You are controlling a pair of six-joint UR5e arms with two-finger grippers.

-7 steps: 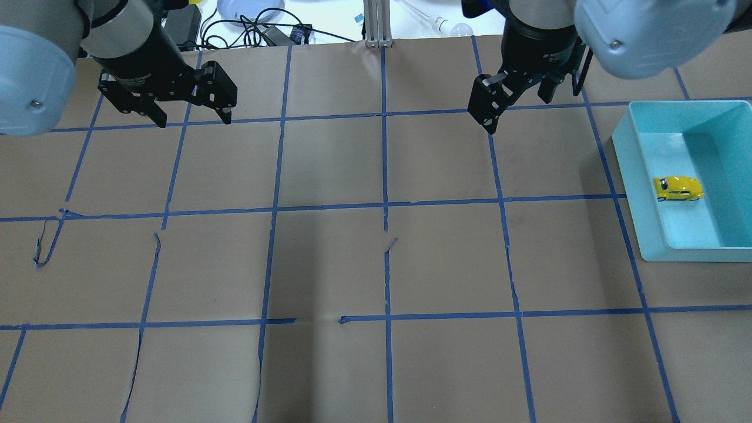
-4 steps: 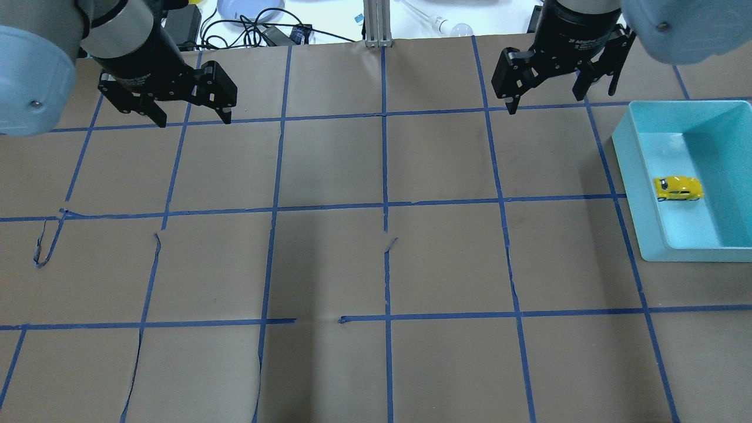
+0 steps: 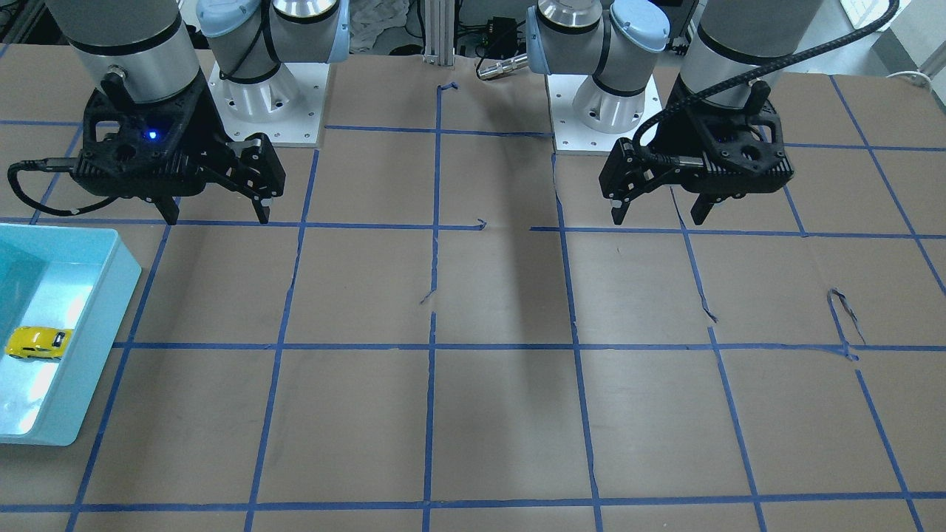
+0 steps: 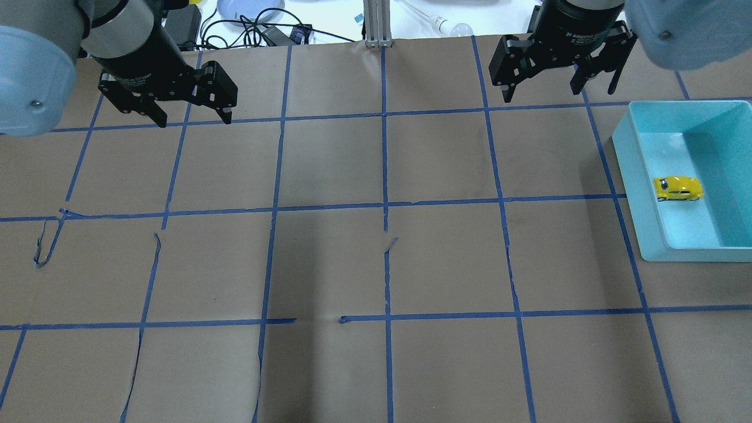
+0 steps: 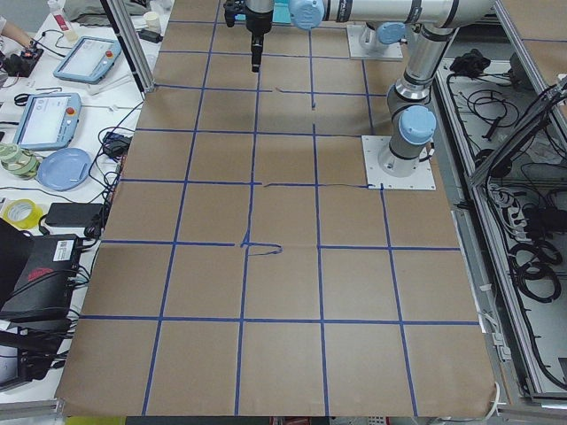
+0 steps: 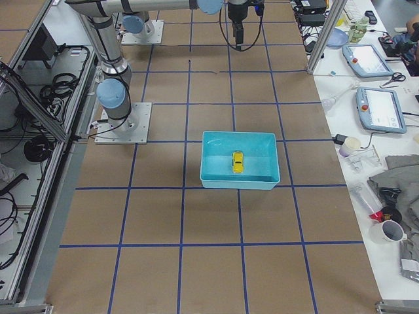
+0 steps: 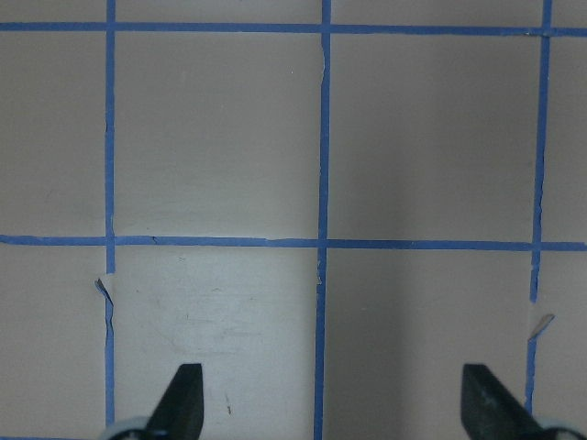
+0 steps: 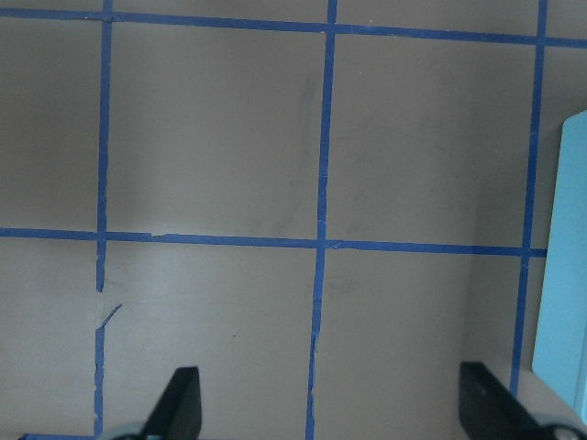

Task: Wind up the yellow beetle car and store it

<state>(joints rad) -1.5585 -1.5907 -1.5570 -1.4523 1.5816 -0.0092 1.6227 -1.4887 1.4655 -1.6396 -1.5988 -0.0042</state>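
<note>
While left arm (image 4: 126, 44) and right arm (image 4: 581, 26) hover, fingers (image 4: 223, 97) spread, pointing down

The yellow beetle car (image 4: 678, 188), small and bright yellow with dark windows, stands upright on its wheels on the floor of the light-blue bin (image 4: 637, 194), near its middle, clear of the walls.

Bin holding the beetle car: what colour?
Light turquoise bin, clearest in the exterior right view.

Brown-papered table (image 4: 329, 264), gridded in blue tape (image 4: 385, 176) — torn in places. White side benches (image 5: 89, 102) hold teach pendants (image 5: 40, 119) and cables (image 5: 111, 146).
</note>
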